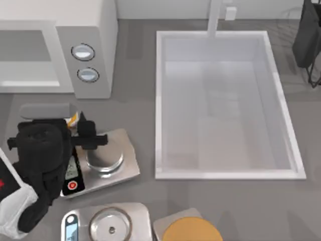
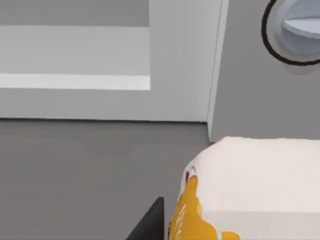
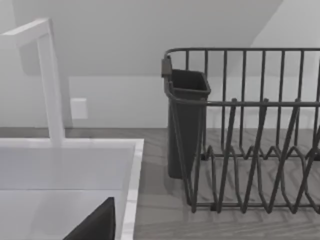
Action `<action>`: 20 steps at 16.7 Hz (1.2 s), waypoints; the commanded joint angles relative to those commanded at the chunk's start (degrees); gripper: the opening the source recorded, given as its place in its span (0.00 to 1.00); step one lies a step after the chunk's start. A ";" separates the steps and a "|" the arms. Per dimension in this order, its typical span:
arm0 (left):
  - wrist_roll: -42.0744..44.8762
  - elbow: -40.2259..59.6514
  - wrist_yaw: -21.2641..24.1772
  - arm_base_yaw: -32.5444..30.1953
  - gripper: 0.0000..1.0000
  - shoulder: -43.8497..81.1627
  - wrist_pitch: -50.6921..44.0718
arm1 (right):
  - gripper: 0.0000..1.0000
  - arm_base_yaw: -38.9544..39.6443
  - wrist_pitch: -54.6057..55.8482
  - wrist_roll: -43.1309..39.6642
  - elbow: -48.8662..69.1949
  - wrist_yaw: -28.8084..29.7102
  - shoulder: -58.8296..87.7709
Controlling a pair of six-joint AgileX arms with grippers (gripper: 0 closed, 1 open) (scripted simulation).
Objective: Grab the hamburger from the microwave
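One hamburger (image 1: 73, 118) outside microwave (image 1: 95, 30), at left tool (image 1: 75, 123)

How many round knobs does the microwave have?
2. Both sit on the microwave side panel: one knob above, the other knob just below it. None seem hidden.

**Sink corner and dish rack**

A dark wire dish rack (image 3: 250, 150) stands on the grey surface (image 3: 160, 215), with a dark cutlery cup (image 3: 187, 125) at its near end. Beside it lies the white sink basin (image 3: 65, 170) with a white faucet (image 3: 50, 80). A dark wedge (image 3: 97, 225) at the lower edge is perhaps the end effector.
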 joint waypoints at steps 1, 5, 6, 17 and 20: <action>0.11 -0.89 0.49 -0.10 0.00 1.18 1.18 | 1.00 0.00 0.00 0.00 0.00 0.00 0.00; 0.18 -1.38 0.82 -0.14 0.00 1.81 1.81 | 1.00 0.00 0.00 0.00 0.00 0.00 0.00; 0.18 -1.38 0.82 -0.14 0.00 1.81 1.81 | 1.00 0.00 0.00 0.00 0.00 0.00 0.00; 0.18 -1.38 0.82 -0.14 0.83 1.81 1.81 | 1.00 0.00 0.00 0.00 0.00 0.00 0.00; 0.18 -1.38 0.82 -0.14 1.00 1.81 1.81 | 1.00 0.00 0.00 0.00 0.00 0.00 0.00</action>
